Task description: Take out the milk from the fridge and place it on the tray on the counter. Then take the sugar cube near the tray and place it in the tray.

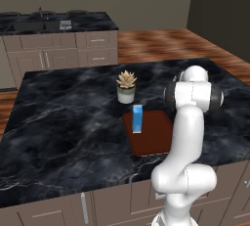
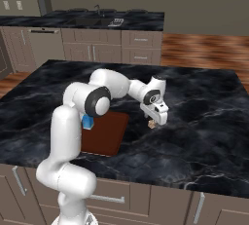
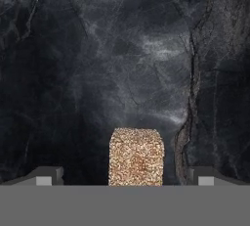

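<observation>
Right base view has the counter (image 2: pixel 204 121) spread wide and dark under me, and my jaws hang just above its bare marble. Off to one side of my jaws, near but not touching, lies the tray (image 2: pixel 109 134), and the milk (image 1: pixel 137 118) stands upright on it, so I judge the first half of the job done. The potted succulent (image 1: pixel 126 87) sits beyond the tray, well away from my reach. My gripper (image 2: pixel 154 120) points down with its jaws spread as wide as they go and nothing between them gripped. Straight below, centred in the gap, is the sugar cube (image 3: pixel 135 157), resting on the counter with a finger tip (image 3: pixel 46 177) standing clear of it on each side. I expect it to be very light, stiff but crumbly at the corners, its grainy faces giving good friction. I would close on its two opposite flat sides, low and square, with a gentle squeeze.
</observation>
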Robot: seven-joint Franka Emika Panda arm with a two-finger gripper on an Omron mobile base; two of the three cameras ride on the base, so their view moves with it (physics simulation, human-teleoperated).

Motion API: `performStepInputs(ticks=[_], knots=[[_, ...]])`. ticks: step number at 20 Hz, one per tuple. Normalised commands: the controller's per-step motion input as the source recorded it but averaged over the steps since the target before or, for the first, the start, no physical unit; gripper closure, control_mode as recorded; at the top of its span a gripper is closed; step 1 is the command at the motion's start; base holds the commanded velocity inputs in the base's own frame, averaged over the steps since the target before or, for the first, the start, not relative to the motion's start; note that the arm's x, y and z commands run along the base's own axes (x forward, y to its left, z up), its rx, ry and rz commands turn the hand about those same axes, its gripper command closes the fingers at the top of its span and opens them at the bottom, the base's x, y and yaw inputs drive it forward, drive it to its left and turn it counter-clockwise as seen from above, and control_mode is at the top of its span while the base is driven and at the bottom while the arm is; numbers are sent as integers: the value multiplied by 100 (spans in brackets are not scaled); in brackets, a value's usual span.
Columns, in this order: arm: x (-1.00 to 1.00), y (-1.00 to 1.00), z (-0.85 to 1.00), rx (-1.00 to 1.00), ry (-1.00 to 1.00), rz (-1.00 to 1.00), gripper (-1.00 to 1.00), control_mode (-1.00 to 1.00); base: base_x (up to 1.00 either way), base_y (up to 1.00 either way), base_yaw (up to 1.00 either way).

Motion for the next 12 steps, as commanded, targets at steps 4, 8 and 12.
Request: performStepInputs(ticks=[4, 8, 12], knots=[[18, 0, -21, 0, 0, 0, -100, -100, 0, 0, 0], [0, -3, -26, 0, 0, 0, -100, -100, 0, 0, 0], [-9, -5, -19, 0, 0, -2, -100, -100, 0, 0, 0]])
